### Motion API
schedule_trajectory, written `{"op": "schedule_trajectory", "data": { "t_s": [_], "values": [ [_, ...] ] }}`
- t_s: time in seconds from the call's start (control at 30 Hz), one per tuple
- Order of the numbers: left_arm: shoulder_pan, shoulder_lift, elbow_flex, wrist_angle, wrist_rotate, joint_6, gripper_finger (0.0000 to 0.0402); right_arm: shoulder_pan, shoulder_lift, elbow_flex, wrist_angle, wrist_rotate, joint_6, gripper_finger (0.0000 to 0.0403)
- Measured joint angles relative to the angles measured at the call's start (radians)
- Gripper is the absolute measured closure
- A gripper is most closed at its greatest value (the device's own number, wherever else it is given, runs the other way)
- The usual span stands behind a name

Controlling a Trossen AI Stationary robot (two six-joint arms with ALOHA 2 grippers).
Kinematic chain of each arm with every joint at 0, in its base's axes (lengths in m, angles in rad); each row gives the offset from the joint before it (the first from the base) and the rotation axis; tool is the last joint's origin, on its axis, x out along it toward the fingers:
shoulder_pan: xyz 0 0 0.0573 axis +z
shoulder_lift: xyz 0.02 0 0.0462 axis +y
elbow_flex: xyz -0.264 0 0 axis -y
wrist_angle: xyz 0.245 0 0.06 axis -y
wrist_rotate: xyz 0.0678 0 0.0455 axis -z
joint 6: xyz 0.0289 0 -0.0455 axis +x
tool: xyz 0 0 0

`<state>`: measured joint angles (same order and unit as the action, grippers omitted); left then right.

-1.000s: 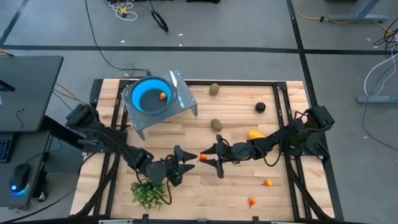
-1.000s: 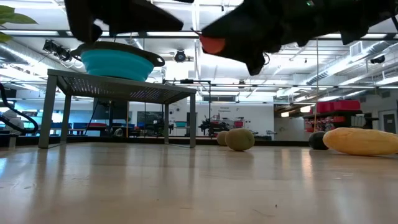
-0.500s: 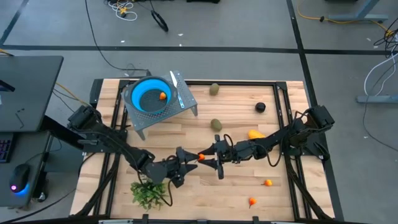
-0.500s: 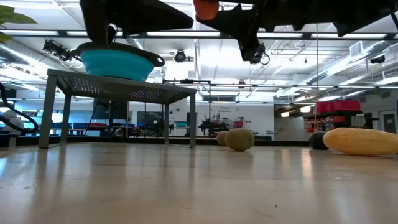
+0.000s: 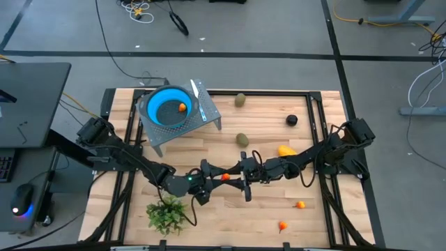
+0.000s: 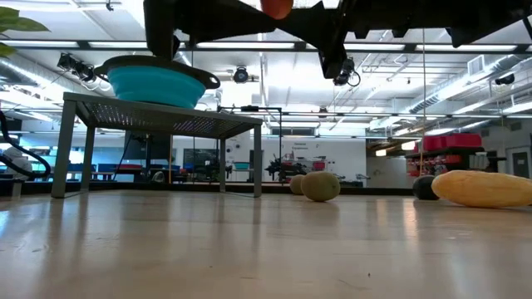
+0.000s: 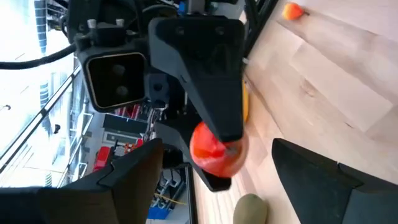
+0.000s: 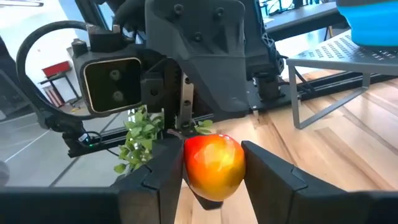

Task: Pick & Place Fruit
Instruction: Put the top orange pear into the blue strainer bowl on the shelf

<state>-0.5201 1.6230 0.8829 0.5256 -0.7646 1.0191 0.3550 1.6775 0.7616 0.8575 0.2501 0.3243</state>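
High view shows the pale wooden slatted table [image 5: 209, 146], where the two dark arms meet nose to nose over its middle. Right gripper [image 5: 232, 177] is clenched on a small round red-orange toy fruit [image 5: 225, 176], held up off the boards. Left gripper [image 5: 209, 176] faces it with fingers spread wide on either side of that fruit, not gripping. Another tiny orange fruit [image 5: 182, 107] lies in the round blue bowl [image 5: 167, 106].
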Motion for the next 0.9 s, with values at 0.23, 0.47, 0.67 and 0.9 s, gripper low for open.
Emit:
{"op": "schedule_trajectory", "data": {
  "t_s": [0.23,0.47,0.67,0.9],
  "values": [
    [0.018,0.000,0.000,0.007,0.046,-0.035,0.0093,0.000,0.000,0.000,-0.002,0.000,-0.015,0.0240],
    [0.020,0.000,0.000,0.014,0.041,-0.036,0.0095,-0.002,0.000,0.000,-0.007,0.000,-0.018,0.0240],
    [0.021,0.000,0.000,0.014,0.059,-0.039,0.0134,-0.004,0.000,0.000,-0.011,0.002,-0.030,0.0240],
    [0.024,-0.001,0.000,0.015,0.079,-0.039,0.0184,-0.007,0.000,0.000,-0.011,0.002,-0.028,0.0240]
  ]
}}
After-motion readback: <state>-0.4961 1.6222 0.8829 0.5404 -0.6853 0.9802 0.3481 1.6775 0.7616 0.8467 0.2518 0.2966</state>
